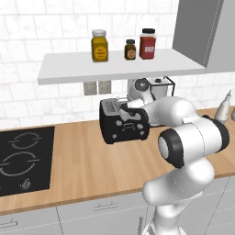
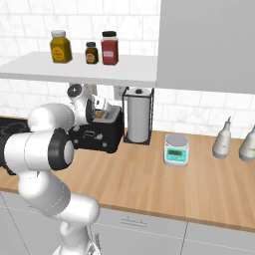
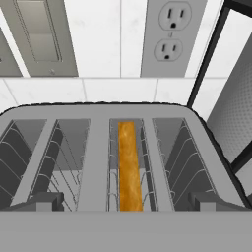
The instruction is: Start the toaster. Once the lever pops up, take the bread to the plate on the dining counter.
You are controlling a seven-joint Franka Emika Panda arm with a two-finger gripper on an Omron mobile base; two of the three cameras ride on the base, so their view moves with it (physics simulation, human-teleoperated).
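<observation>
1. Gripper [image 3: 126,206]: you have the hand directly above the toaster, looking down into its slots. Two dark finger tips [image 3: 39,202] rise at the bottom of the hand view, set wide apart with nothing between them.
2. Toaster [image 1: 124,123]: black, boxy, four slots under a silvery top, pale controls on the front. It stands on the wood worktop [image 1: 92,165] near the tiled back wall; in the right base view you see it at [image 2: 102,132], just beside the paper-towel holder.
3. Bread [image 3: 129,167]: one slice, orange-brown crust edge uppermost, standing on edge deep in the third slot from the left as the hand view shows it.
4. Black hob [image 1: 23,158]: set into the worktop, to the left of the toaster in the left base view.
5. Paper-towel holder [image 2: 138,122]: black wire frame, white roll upright.
6. Kitchen scale [image 2: 176,149]: pale blue-green, farther right.
7. Wall outlet [image 3: 170,34]: behind the toaster.
8. Shelf [image 1: 119,66]: above, carrying three jars [image 1: 99,46].
</observation>
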